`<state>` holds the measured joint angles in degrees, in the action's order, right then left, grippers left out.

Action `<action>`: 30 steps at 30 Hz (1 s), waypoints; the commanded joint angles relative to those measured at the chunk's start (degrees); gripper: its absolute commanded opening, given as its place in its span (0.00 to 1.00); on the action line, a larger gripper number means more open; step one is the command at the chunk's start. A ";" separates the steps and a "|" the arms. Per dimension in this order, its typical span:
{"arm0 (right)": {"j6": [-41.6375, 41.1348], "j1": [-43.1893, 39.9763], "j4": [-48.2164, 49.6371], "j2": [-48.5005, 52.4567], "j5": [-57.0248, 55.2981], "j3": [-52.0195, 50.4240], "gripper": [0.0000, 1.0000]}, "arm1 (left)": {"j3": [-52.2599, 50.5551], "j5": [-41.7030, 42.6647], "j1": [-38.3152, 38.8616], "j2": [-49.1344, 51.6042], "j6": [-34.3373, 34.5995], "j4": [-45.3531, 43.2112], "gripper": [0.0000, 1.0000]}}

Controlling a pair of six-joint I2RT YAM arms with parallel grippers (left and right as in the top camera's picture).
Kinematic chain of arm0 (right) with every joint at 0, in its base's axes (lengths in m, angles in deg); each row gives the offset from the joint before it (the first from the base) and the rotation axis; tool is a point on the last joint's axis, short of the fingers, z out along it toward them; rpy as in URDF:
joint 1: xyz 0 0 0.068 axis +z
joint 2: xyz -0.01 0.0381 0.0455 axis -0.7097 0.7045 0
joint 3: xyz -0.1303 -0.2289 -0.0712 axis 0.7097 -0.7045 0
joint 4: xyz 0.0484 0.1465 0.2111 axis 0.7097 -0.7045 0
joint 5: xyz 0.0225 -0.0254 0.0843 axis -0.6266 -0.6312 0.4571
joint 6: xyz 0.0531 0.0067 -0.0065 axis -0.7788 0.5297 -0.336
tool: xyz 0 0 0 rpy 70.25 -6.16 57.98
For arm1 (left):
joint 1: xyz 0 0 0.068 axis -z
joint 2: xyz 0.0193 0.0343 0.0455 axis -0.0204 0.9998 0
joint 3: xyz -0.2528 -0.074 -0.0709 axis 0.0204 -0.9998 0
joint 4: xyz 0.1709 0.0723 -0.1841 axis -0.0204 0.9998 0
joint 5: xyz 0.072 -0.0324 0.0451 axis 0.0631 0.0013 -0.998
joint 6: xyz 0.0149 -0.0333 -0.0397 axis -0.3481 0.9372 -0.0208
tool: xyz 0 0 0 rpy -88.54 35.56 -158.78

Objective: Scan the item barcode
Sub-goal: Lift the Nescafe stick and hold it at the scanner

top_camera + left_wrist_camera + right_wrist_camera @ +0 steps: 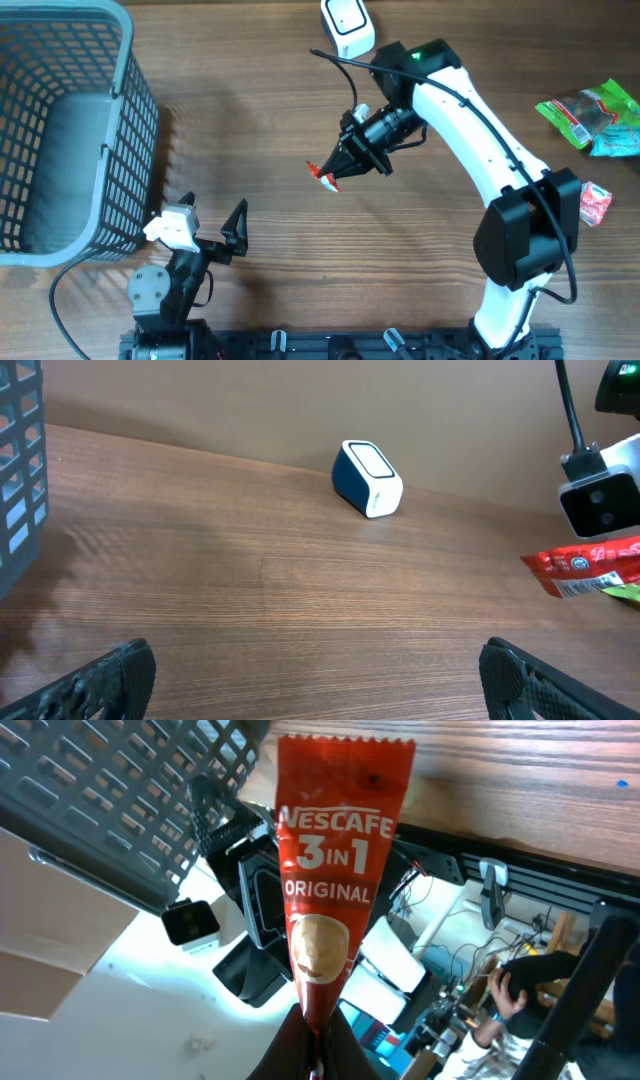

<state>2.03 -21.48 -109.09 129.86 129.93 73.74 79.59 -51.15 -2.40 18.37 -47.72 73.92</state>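
**Coffee sachet pinched in the right tool, scanner at the far edge**

Overhead view. The right tool [335, 174] is pressed together on one end of a red coffee sachet [322, 172]. It holds the sachet above the middle of the wooden worktop [250, 120], with the free end pointing left. The white scanner [347, 25] stands at the far edge, beyond the sachet and apart from it. The left tool [205, 224] sits at the near left with its jaws spread wide and nothing between them. It is just beside the near corner of a grey mesh basket [60, 130] that fills the far left. Green snack packets [590, 112] and a small red-and-white packet [595, 200] lie at the right edge, well apart from both tools.

Left wrist view. The two dark fingers [100, 680] of the left tool appear in the bottom corners, wide apart, with bare worktop between them. The scanner [367, 478] stands farther off with its window facing up and toward the right. At the right edge the sachet [585, 568] hangs in the air below a white wrist camera [600, 500]. A corner of the basket [20, 470] shows at the left.

Right wrist view. The sachet [335, 890] fills the centre, printed "NESCAFÉ 3 IN 1 ORIGINAL". Its lower end is gripped by the closed right tool [315, 1055]. Its free end reaches across the worktop edge [520, 770]. The basket [130, 790] lies behind it on the left.
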 commanded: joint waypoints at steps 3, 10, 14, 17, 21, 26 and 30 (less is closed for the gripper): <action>-7.06 0.31 -2.84 0.37 9.70 0.22 0.04 | -0.20 0.04 0.26 -0.13 -0.90 0.07 1.00; -16.20 -0.13 -2.64 0.37 21.59 0.22 0.04 | -0.20 0.04 0.26 -0.13 -0.92 0.07 1.00; -15.37 -0.70 2.84 0.37 24.63 0.22 0.04 | -0.20 0.04 0.26 -0.13 -0.90 0.07 1.00; -9.86 -1.66 2.60 0.37 25.03 0.22 0.04 | -0.20 0.04 0.26 -0.13 -0.90 0.07 1.00; -6.34 -2.05 1.51 0.35 23.37 0.22 0.04 | -0.20 0.04 0.26 -0.13 -0.92 0.07 1.00; -7.15 -2.03 9.05 0.35 2.45 0.22 0.04 | -0.20 0.04 0.26 -0.13 -0.90 0.07 1.00; -14.97 -1.95 12.37 0.37 -32.46 0.22 0.05 | -0.22 0.07 0.26 -0.13 -0.90 0.07 1.00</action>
<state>-6.42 -23.52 -98.38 129.86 126.96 73.74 79.59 -51.15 -2.43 18.37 -47.74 73.94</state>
